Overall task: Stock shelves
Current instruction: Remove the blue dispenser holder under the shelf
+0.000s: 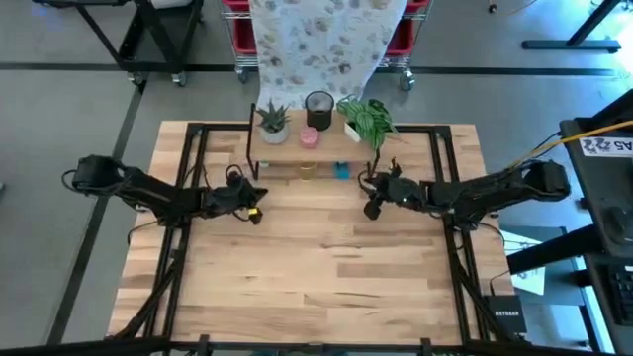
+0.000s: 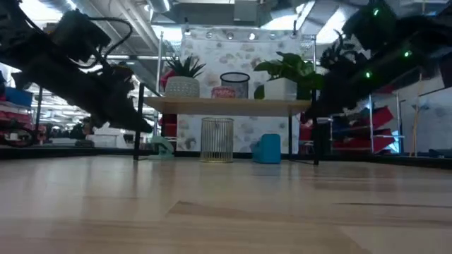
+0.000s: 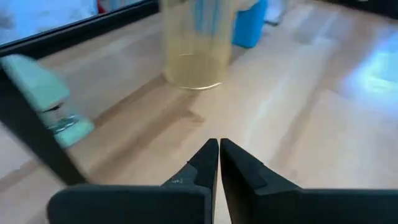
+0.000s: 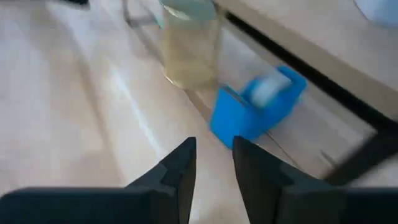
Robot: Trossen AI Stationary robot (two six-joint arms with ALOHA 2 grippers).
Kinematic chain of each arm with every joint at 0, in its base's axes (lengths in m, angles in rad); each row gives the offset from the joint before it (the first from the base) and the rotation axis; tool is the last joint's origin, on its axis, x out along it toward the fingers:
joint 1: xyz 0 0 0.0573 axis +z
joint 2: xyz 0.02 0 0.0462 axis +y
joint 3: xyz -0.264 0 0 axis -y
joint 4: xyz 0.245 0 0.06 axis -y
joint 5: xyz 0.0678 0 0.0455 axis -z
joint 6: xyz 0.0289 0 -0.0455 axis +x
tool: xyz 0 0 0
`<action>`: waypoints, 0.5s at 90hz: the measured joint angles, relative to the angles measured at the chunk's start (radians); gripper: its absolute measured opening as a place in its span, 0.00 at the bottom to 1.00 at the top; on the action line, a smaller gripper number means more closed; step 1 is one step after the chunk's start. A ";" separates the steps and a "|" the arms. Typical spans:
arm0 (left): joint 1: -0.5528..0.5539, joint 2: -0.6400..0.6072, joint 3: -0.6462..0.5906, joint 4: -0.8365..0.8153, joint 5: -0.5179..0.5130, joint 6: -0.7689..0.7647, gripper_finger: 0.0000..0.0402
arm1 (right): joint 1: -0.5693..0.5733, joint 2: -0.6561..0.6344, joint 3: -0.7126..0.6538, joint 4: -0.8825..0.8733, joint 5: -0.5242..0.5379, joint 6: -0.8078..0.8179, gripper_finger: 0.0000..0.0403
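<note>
From above, the shelves (image 1: 315, 150) stand at the far middle of the table (image 1: 316, 287), with a spiky plant (image 1: 273, 121), a dark mesh cup (image 1: 318, 104), a pink tub (image 1: 309, 137) and a leafy plant (image 1: 366, 117) on the top plank. The left gripper (image 1: 253, 211) sits just off the rack's left front leg, the right gripper (image 1: 373, 207) off its right front leg; neither carries anything.

At table height, the lower level shows a wire cup (image 2: 217, 140), a blue tape dispenser (image 2: 267, 149) and a pale green stapler (image 2: 161, 147) by the left leg.

The left wrist view has its fingers (image 3: 205, 163) pressed together and empty, facing the wire cup (image 3: 194, 50) and stapler (image 3: 53, 102).

The right wrist view shows its fingers (image 4: 181, 165) a little apart, also empty, facing the blue tape dispenser (image 4: 255, 106).

The rack looks stocked already (no loose goods show on the table), so this reads as a late or finishing step. Any next move would call for pulling both arms clear without clipping the thin legs.
</note>
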State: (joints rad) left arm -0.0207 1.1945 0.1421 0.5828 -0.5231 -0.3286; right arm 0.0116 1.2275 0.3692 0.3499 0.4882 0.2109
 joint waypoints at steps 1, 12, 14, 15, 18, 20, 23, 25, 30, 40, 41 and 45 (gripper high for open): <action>-0.005 -0.002 0.000 -0.001 0.000 0.000 0.00 | 0.012 0.006 0.002 0.009 0.011 0.007 0.23; -0.057 -0.010 0.000 -0.006 0.000 0.000 0.00 | 0.150 0.110 0.028 0.088 0.166 0.099 0.23; -0.064 -0.010 0.000 -0.008 0.000 0.000 0.00 | 0.172 0.134 0.034 0.099 0.190 0.115 0.23; -0.067 -0.010 0.000 -0.008 0.000 0.000 0.00 | 0.182 0.146 0.037 0.105 0.199 0.124 0.23; -0.075 -0.010 0.000 -0.010 0.000 0.000 0.00 | 0.206 0.183 0.049 0.124 0.208 0.136 0.23; -0.079 -0.010 0.000 -0.013 0.000 -0.002 0.00 | 0.217 0.206 0.058 0.135 0.201 0.141 0.23; -0.084 -0.010 0.000 -0.019 0.000 -0.006 0.00 | 0.231 0.239 0.071 0.148 0.176 0.144 0.23; -0.085 -0.010 0.000 -0.022 0.000 -0.009 0.00 | 0.239 0.258 0.080 0.154 0.145 0.148 0.23; -0.088 -0.009 0.000 -0.023 0.000 -0.011 0.00 | 0.253 0.305 0.103 0.159 0.053 0.155 0.23; -0.091 -0.009 0.000 -0.025 0.000 0.000 0.00 | 0.258 0.395 0.162 0.161 0.014 0.127 0.23; -0.091 -0.009 0.000 -0.025 0.000 0.000 0.00 | 0.257 0.404 0.169 0.163 0.030 0.131 0.23; -0.090 -0.009 0.000 -0.026 -0.001 0.002 0.00 | 0.254 0.441 0.198 0.158 0.113 0.205 0.23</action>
State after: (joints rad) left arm -0.1111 1.1854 0.1421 0.5565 -0.5238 -0.3261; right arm 0.2657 1.6686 0.5672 0.5078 0.6008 0.4161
